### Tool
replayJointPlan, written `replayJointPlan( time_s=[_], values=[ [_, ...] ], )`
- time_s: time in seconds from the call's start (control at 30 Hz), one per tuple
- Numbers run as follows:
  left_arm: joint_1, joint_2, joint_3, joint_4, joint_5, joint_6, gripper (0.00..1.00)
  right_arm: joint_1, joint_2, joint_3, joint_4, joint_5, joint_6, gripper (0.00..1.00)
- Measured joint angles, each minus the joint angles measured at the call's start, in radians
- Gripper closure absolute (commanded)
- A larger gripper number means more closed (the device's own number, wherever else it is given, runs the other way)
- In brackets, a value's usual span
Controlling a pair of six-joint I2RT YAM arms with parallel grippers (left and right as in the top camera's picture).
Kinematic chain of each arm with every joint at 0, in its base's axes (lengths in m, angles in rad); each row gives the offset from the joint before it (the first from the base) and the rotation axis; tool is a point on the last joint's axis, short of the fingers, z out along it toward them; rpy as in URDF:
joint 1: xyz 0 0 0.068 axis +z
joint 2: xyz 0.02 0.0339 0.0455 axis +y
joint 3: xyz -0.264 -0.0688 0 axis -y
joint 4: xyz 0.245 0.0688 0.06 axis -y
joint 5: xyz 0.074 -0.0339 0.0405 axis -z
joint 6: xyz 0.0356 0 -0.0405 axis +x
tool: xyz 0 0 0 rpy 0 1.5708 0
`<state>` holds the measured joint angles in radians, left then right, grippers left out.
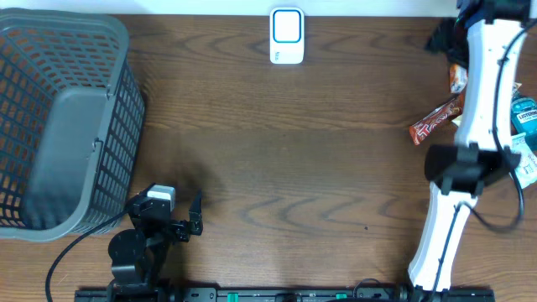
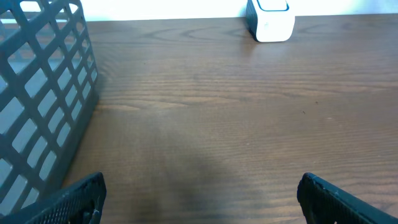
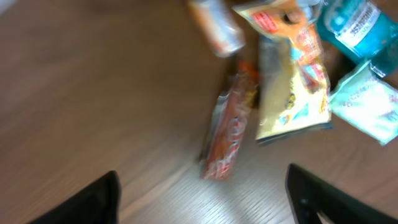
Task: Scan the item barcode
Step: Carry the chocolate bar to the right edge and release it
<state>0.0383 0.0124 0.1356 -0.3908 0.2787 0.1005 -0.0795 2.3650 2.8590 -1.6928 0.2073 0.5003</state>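
Right wrist view first, Ben: where is the snack bar point(image 3: 227, 134)?

It lies flat on the table point(image 3: 93, 93), Ana, at 12 o'clock from the right gripper point(image 3: 202, 177), just past the gap. The two fingers stand wide apart with nothing between them. The picture is blurry, so I cannot tell how high they are above it.

What is close to it, Ben?

A yellow packet point(image 3: 289, 93) lies just beside it at 3 o'clock, and a blue bottle point(image 3: 351, 25) sits at 2 o'clock. Bare wood lies at 9 o'clock.

And from overhead?

The snacks are near the table's 3 o'clock edge. The scanner point(image 1: 286, 35) stands by the 12 o'clock edge, well apart from them, with wide wood between. The basket point(image 1: 59, 126) fills the 9 o'clock side. The left gripper point(image 2: 202, 180) sits near 7 o'clock, spread wide too, holding nothing.
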Motion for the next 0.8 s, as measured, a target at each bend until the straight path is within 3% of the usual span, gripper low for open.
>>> replayJointPlan(
  time_s=[0.03,0.33,0.8],
  values=[
    [0.000,0.000,0.000,0.000,0.000,0.000,0.02,0.019,-0.057,0.000,0.001,-0.029,-0.020,0.01],
    [0.000,0.000,0.000,0.000,0.000,0.000,0.02,0.193,-0.510,0.023,0.001,-0.179,-0.116,0.01],
    [0.000,0.000,0.000,0.000,0.000,0.000,0.02,0.253,-0.800,0.024,-0.002,-0.198,-0.128,0.01]
  ],
)
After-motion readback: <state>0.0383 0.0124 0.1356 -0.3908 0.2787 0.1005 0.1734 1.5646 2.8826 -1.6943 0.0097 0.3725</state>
